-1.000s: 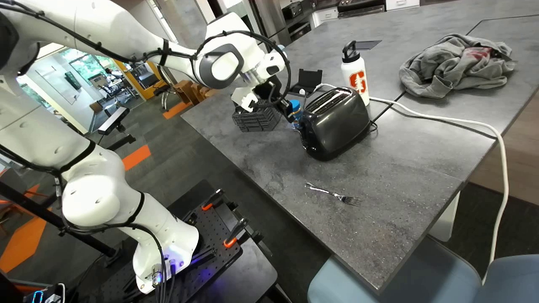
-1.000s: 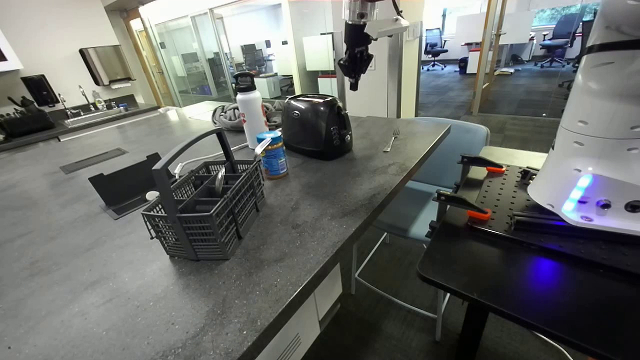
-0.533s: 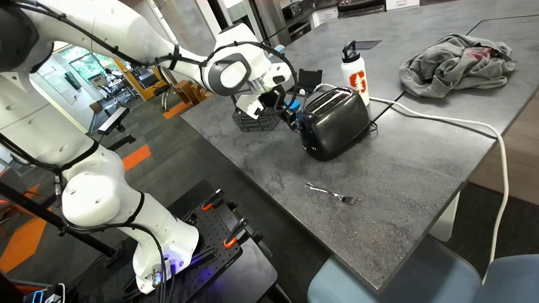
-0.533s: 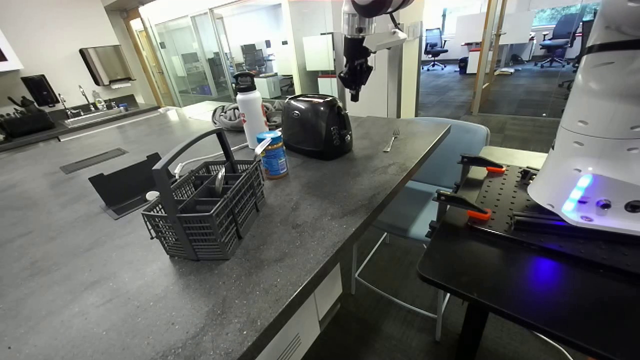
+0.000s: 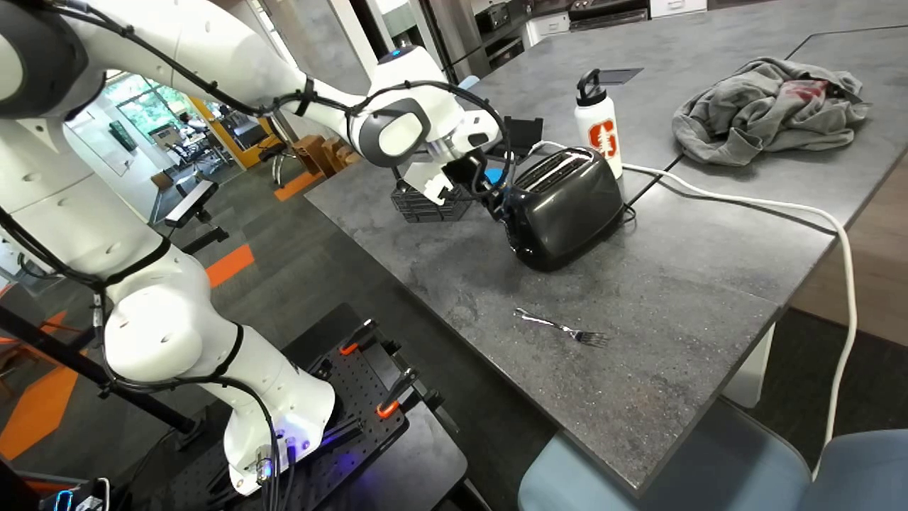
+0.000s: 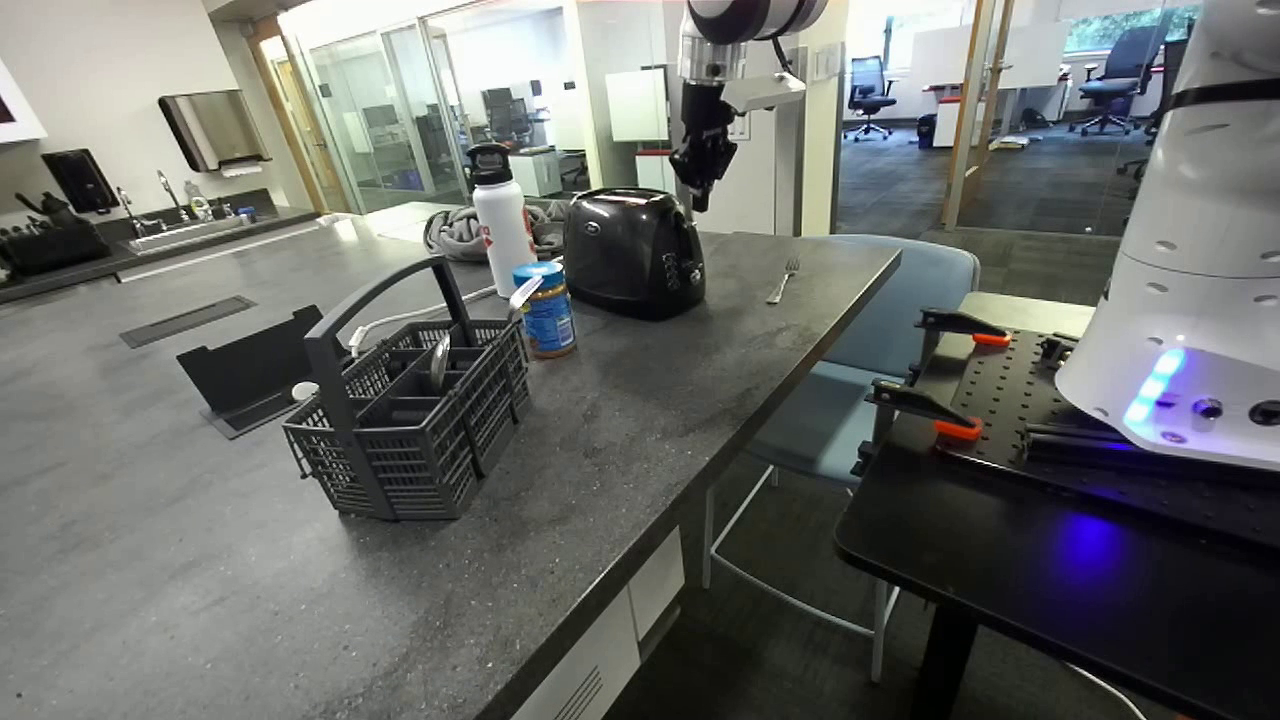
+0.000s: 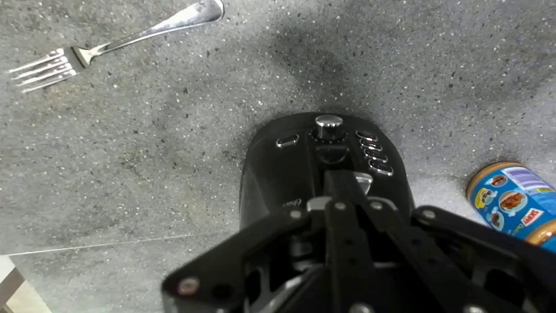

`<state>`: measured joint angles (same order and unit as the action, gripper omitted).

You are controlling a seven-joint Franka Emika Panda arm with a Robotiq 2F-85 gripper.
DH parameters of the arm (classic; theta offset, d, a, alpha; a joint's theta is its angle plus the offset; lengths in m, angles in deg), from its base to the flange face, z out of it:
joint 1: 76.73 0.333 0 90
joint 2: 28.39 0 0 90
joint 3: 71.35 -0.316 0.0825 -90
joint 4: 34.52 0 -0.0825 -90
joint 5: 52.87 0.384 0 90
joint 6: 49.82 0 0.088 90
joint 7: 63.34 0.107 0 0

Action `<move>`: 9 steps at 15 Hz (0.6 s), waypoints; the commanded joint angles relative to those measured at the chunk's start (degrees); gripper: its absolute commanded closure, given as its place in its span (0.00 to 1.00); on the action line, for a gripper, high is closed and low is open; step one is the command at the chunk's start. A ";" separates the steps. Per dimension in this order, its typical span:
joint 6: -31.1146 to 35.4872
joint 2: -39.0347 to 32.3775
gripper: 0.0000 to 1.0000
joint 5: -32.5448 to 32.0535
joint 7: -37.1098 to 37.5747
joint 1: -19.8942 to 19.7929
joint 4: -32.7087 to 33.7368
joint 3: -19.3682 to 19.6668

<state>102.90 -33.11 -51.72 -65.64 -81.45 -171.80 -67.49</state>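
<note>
One gripper [image 7: 345, 182], one toaster [image 5: 567, 207], contact unclear; one fork [image 7: 141, 37].

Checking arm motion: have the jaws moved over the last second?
Yes. In an exterior view they have come down and slightly toward the toaster: the jaws' lower end, about level with its top then, now shows lower.

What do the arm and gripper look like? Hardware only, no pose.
The arm: white, rounded, with dark grey joint covers. Black cable strapped along it with black bands; blue light on the base. The gripper is black, angular, with jointed linkages and metallic screw heads. Next to it: a silvery collar and a white bracket.
</note>
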 commanded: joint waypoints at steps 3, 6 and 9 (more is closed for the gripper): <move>0.72 -2.91 1.00 4.72 -4.44 -0.29 2.92 -0.82; 0.37 -4.26 1.00 5.13 -4.84 -0.35 4.03 -1.01; 0.20 -5.48 1.00 5.27 -4.80 -0.40 4.91 -1.26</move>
<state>102.90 -36.93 -48.13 -68.67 -81.45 -168.53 -67.93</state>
